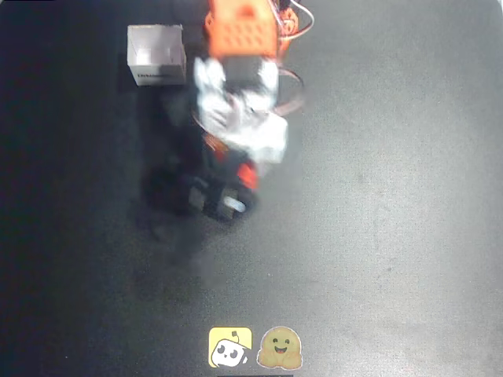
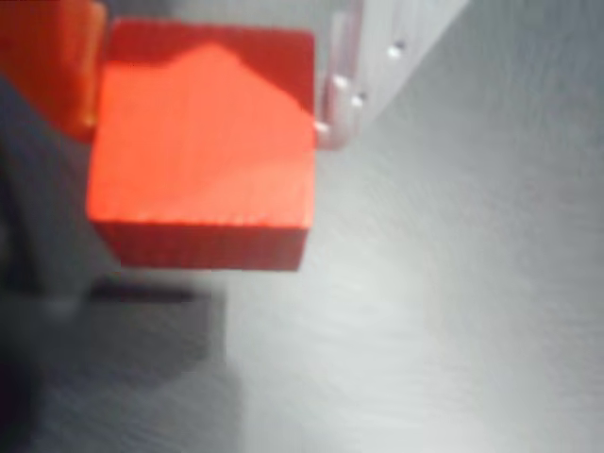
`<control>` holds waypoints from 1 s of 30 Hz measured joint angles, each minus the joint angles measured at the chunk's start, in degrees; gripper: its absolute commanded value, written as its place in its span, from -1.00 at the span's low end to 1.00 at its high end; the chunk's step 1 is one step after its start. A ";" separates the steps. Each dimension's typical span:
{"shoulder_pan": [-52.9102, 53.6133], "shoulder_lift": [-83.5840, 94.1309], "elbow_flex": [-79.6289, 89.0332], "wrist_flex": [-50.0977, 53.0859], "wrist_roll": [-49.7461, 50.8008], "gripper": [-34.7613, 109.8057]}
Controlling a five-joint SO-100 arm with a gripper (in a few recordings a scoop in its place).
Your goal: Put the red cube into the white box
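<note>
While the arm [image 1: 240, 102] reaches down the middle of the overhead view, its tool [image 1: 236, 188] sits low over the dark table [image 1: 393, 236], with a patch of red, the red cube [image 1: 247, 173], showing at its tip. The wrist view gives the clearer read: the red cube [image 2: 203, 142] is squeezed between the 2 fingers, an orange one pressed to its left face [image 2: 52, 66] and a pale one against its right face [image 2: 344, 99]. So the tool is closed narrow on the cube. A soft shadow lies on the table beneath and to the left of the cube in the wrist view, and the cube looks raised off the surface, though the blur makes that hard to confirm.

Up in the overhead view's top-left area stands the white box [image 1: 156, 55], open side up, with a dark line of print on its lower wall. It is well apart from the cube and just left of the arm's orange base. Near the bottom edge of the overhead view, 2 stickers [image 1: 255, 348] lie side by side on the table, 1 yellow and 1 tan.
</note>
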 measured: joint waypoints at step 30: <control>61.44 23.55 7.91 21.18 -24.52 -0.50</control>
